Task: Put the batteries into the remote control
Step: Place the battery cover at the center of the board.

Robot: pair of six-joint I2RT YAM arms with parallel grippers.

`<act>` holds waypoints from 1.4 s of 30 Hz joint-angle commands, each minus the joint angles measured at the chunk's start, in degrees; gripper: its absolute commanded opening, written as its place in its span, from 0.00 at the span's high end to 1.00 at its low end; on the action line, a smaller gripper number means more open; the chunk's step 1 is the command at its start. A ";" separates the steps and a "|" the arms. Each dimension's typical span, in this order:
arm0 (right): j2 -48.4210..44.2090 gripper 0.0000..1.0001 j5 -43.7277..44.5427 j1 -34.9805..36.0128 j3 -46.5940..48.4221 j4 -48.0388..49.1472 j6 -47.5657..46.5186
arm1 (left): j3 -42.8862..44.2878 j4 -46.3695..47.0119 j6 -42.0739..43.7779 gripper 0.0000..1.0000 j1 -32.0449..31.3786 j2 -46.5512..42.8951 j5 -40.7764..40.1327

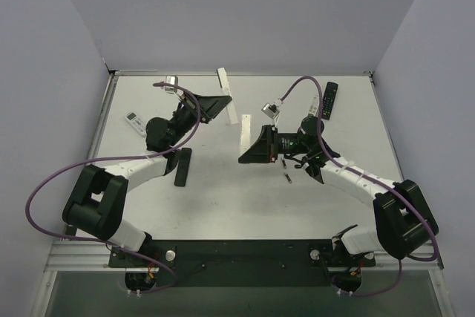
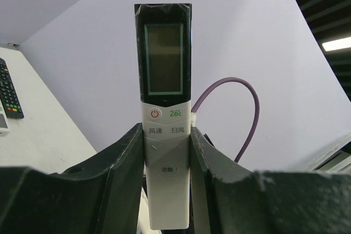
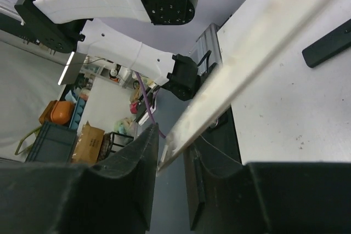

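Start at the small grey-white remote, which lies flat on the bench well to the left of the display remote. Your left gripper pinches that display remote by its lower half, one finger on each long edge. It holds the remote raised off the bench, screen end pointing away from the fingers, with the red power button facing the wrist camera. Below and left of the display remote, a black bar lies flat. Just right of the display remote, your right gripper is clamped on a pale flat strip seen edge-on; you cannot tell what it is. Lower right of the display remote, a small dark battery lies on the bench, clear of both grippers. Far right of the display remote sits a black button remote.
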 commanded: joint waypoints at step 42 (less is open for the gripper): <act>27.40 0.74 70.37 9.02 39.62 -90.81 -46.44 | -19.80 -41.12 31.28 1.00 2.12 -40.84 -6.96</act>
